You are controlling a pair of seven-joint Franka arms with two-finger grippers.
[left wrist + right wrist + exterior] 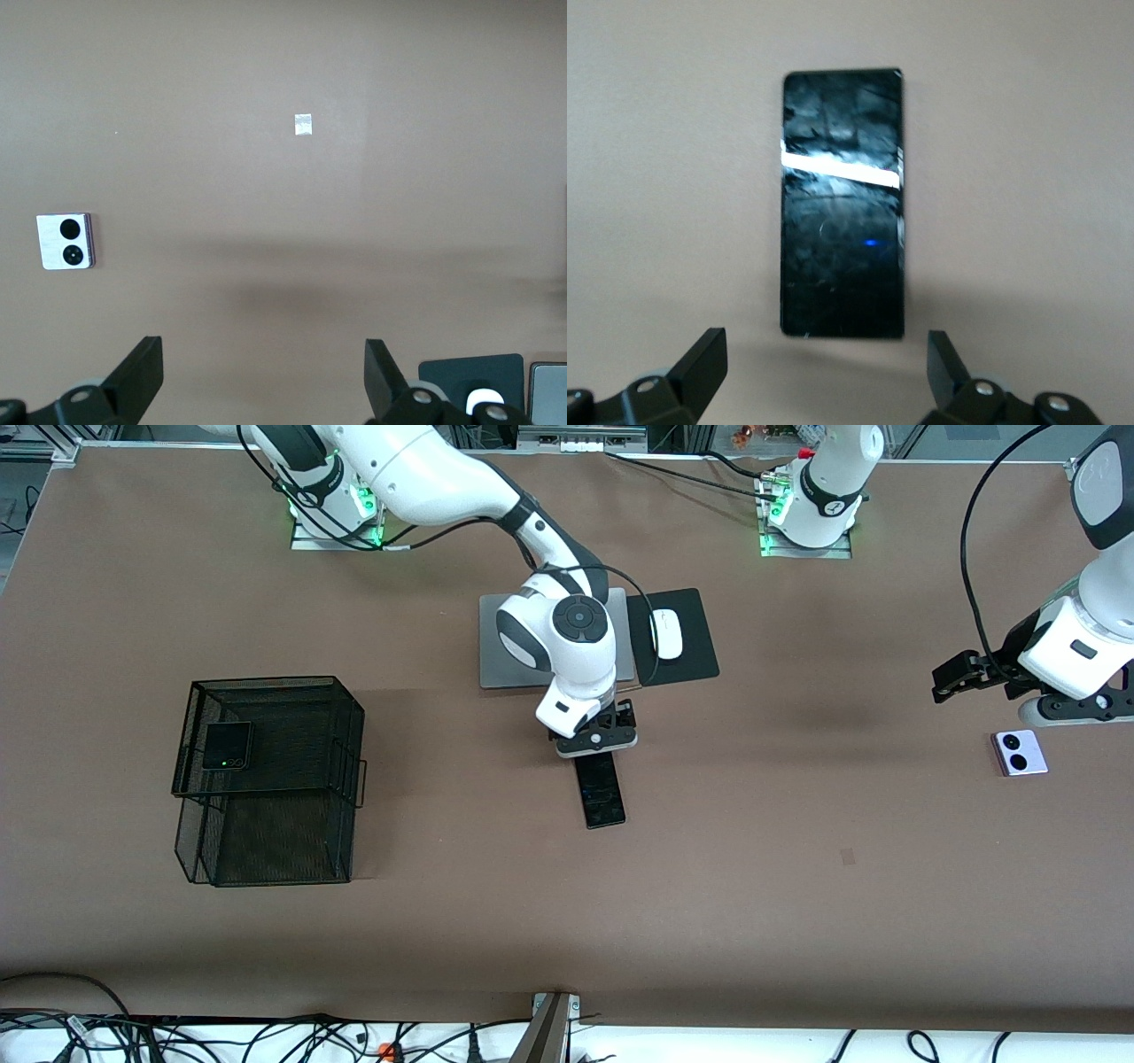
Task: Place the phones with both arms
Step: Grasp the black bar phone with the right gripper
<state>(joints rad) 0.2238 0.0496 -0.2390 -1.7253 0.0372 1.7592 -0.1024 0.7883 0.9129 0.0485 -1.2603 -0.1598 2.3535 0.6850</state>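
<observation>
The long slim black phone (601, 790) (843, 204) lies flat at mid-table. My right gripper (598, 737) (824, 350) hangs open over the phone's end toward the robots' bases, touching nothing. The lilac-white phone (1019, 752) (64, 241), with two black lenses, lies at the left arm's end of the table. My left gripper (946, 682) (263, 363) is open and empty in the air beside that phone, over bare table. The small black folded phone (227, 745) rests in the black mesh basket (341, 779) at the right arm's end.
A grey slab (505, 646) (549, 390) and a black mouse pad (691, 651) (469, 374) with a white mouse (666, 634) (483, 400) lie farther from the front camera than the slim phone. A small pale tape patch (303, 125) marks the table.
</observation>
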